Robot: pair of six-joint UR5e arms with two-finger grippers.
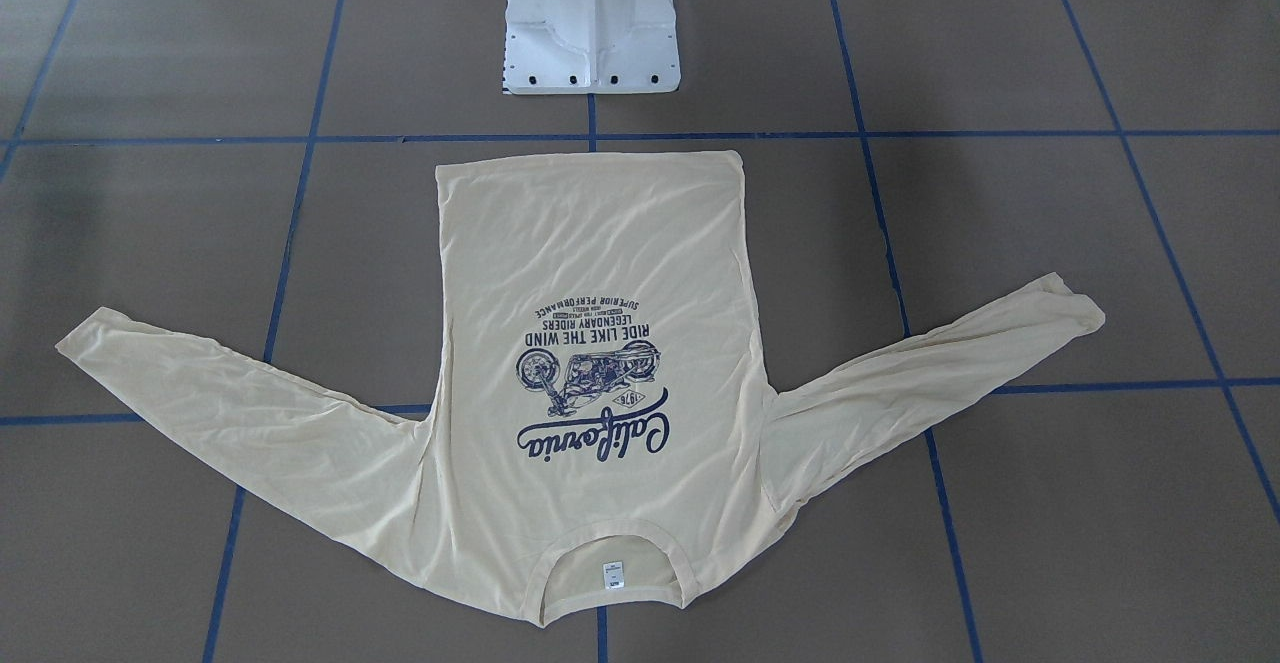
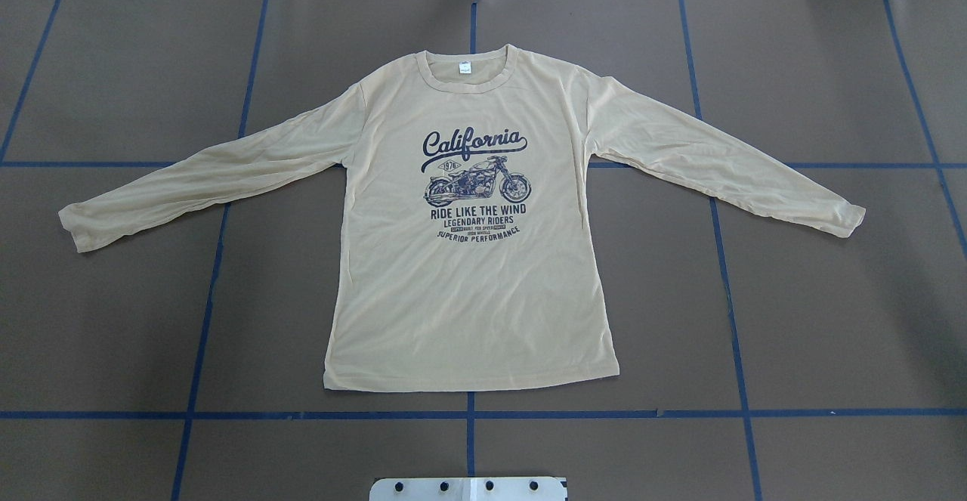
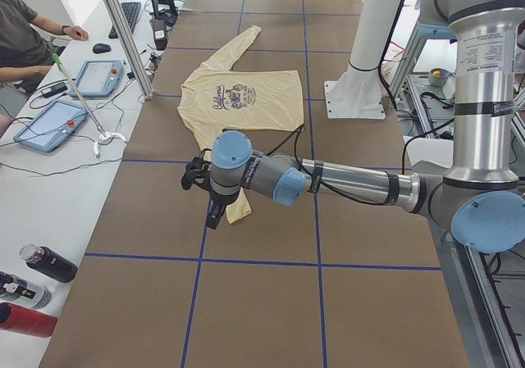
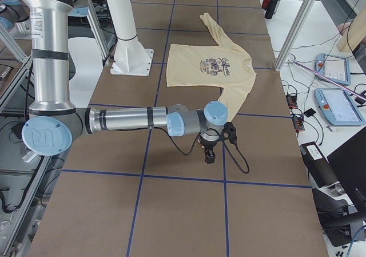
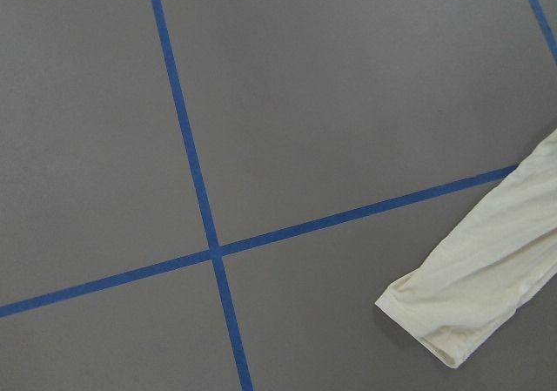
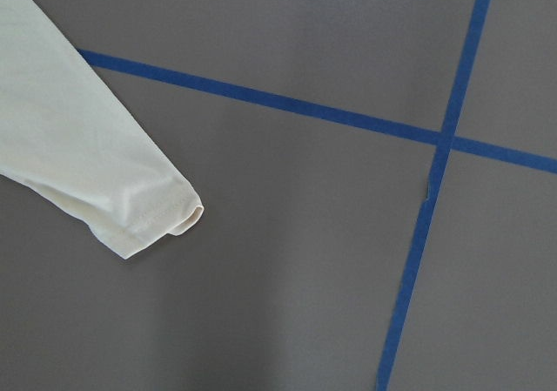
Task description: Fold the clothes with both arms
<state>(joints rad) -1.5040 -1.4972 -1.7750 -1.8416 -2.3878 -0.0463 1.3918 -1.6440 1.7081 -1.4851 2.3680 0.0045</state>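
The pale cream-yellow long-sleeved shirt (image 2: 468,282) lies flat and print-up in the middle of the table, collar away from the robot, both sleeves spread out to the sides (image 1: 600,243). My left arm, the near one in the exterior left view, reaches over the table with its gripper (image 3: 215,212) above the end of the left sleeve; the cuff shows in the left wrist view (image 5: 470,304). My right gripper (image 4: 210,155) hangs just beyond the right sleeve's cuff (image 6: 148,217). Neither gripper touches the shirt. I cannot tell whether either is open or shut.
The white pedestal base (image 1: 592,23) stands at the robot's edge of the table. Blue tape lines (image 2: 470,415) grid the brown tabletop. A side bench holds tablets (image 3: 61,122) and bottles (image 3: 45,261); a seated person (image 3: 20,32) is beside it. Metal frame posts (image 4: 297,25) stand along that side.
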